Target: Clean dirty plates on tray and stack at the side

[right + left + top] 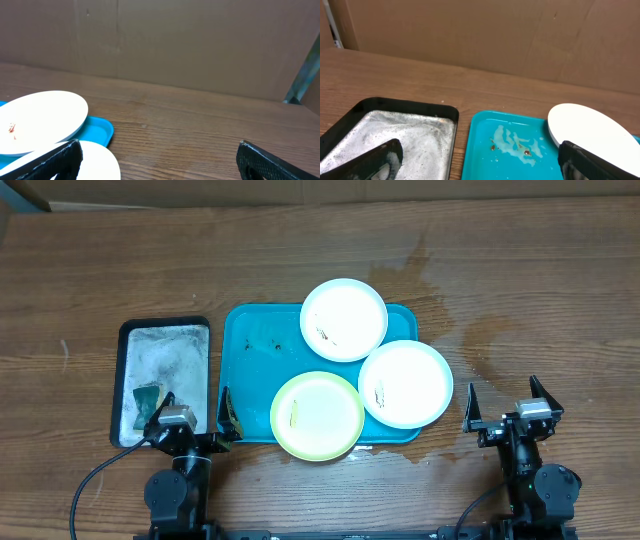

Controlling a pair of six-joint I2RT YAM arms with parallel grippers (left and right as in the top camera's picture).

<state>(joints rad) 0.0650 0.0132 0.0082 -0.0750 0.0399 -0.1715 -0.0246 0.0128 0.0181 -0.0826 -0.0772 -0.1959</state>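
Overhead, the tray [250, 380] lies on the table [150, 270] carrying 3 smeared plates. The far white plate [343, 319] overlaps its far rim, the right white plate [405, 383] overhangs its right edge, and the yellow-green plate [317, 415] overhangs its near edge. A black tray [125, 380] with a soapy inside sits just left. The left gripper [190, 412] spreads wide across both trays' near corners, holding nothing. The right gripper [503, 395] is wide and empty, over bare table near the plates.

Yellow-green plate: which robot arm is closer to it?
Left. The left end effector sits close beside the yellow-green plate; the right end effector is farther, beyond a white plate.
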